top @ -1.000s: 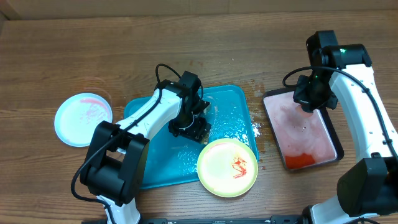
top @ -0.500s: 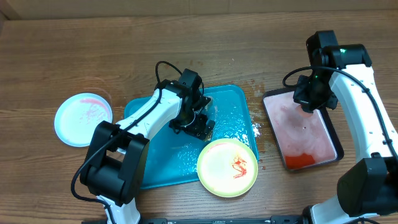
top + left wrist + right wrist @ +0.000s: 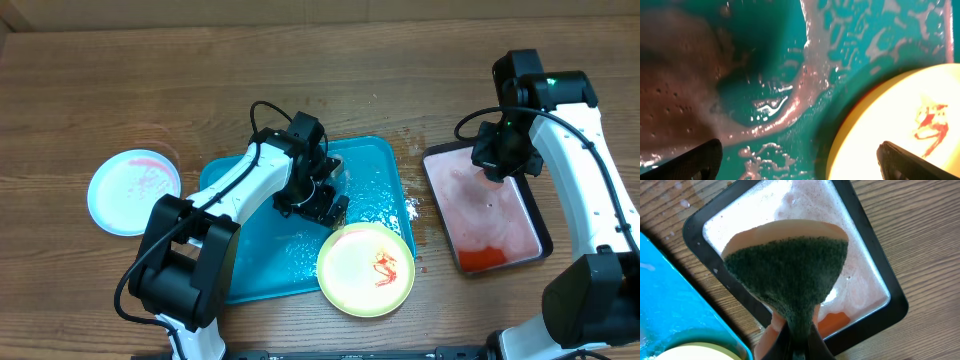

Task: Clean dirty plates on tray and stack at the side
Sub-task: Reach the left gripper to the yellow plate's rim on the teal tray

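Note:
The turquoise tray [image 3: 250, 260] lies mid-table, wet with pinkish foam [image 3: 790, 105]. A pale yellow-green plate [image 3: 366, 268] with a red sauce smear rests on its near right corner; it also shows in the left wrist view [image 3: 900, 120]. A light blue plate [image 3: 133, 190] with red smears sits on the table at the left. No third plate shows. My left gripper [image 3: 333, 211] is open and empty low over the tray, its right fingertip [image 3: 910, 162] over the yellow plate's edge. My right gripper [image 3: 503, 163] is shut on a green and orange sponge [image 3: 790, 275].
A black-rimmed pinkish tray [image 3: 535, 225] holding pink water and orange-red sauce sits at the right, under the right gripper; it also shows in the right wrist view [image 3: 875, 245]. Water drops lie on the wood between the two trays.
My left gripper has barely moved. The right arm and the plates have not moved.

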